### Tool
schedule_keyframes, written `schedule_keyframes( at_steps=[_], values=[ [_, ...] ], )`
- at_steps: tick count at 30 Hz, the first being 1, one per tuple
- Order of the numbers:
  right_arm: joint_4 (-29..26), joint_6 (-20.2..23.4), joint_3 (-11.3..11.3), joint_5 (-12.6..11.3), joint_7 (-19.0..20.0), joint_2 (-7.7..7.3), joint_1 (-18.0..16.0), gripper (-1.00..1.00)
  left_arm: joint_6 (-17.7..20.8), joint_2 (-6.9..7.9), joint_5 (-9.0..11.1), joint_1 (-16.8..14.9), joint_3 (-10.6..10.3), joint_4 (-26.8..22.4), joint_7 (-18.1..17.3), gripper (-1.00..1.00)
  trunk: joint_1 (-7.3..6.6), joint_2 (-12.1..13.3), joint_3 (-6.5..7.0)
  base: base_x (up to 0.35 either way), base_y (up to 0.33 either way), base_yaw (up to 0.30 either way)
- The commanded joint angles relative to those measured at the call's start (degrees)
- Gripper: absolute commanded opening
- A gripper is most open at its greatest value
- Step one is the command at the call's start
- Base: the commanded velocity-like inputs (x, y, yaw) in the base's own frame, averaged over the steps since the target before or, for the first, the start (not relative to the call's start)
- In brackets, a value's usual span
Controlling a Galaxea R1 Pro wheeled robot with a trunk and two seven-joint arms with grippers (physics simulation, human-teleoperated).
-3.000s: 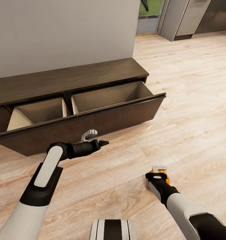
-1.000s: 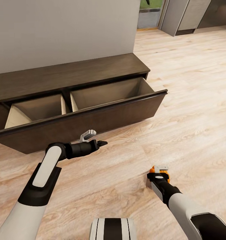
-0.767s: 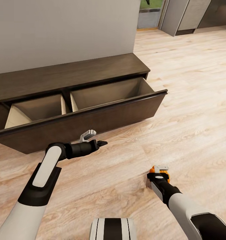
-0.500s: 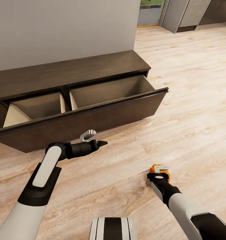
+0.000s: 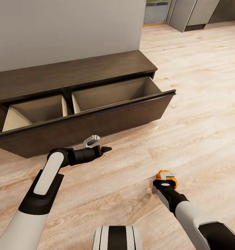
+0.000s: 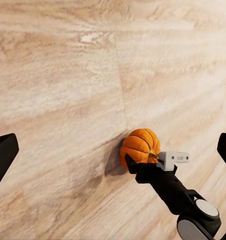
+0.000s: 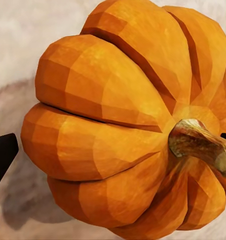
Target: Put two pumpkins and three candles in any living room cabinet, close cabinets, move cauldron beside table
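Note:
A bright orange ribbed pumpkin [image 5: 162,173] is resting on the plank floor, with my right gripper [image 5: 167,177] open around it. In the right wrist view the pumpkin [image 7: 123,120] is close up with its brown stem, and a dark fingertip [image 7: 3,152] sits beside it. The left wrist view looks at the same pumpkin [image 6: 139,144] at the right gripper [image 6: 145,167]. My left gripper [image 5: 106,149] hangs open and empty in front of the cabinet [image 5: 72,73]. Its long drawer [image 5: 96,121] is pulled out, showing two pale compartments with nothing visible inside.
A grey wall rises behind the cabinet. Light wood floor [image 5: 200,104] stretches to the right toward grey units [image 5: 197,14] and a doorway at the far end. My base [image 5: 117,238] is at the lower edge of the head view.
The whole head view has shifted a little, so the cabinet sits slightly higher in the picture. Both arms keep their pose, and the pumpkin stays on the floor at the open right gripper.

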Motion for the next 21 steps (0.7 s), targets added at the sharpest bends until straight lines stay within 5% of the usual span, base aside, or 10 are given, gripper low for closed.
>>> schedule_keyframes(
  at_steps=[1,21],
  values=[
    [-0.1,0.3,0.5,-1.2,-0.1,-0.03,0.0,1.0,0.0,0.03,0.6,0.0,-0.1,0.0,0.6,1.0,0.0,0.0,-0.04,0.0,0.0,0.0],
    [-0.1,0.3,0.5,-1.2,-0.1,-0.03,0.0,1.0,0.0,0.03,0.6,0.0,-0.1,-0.1,0.6,1.0,0.08,0.0,-0.7,0.0,0.0,0.0]
  ],
)
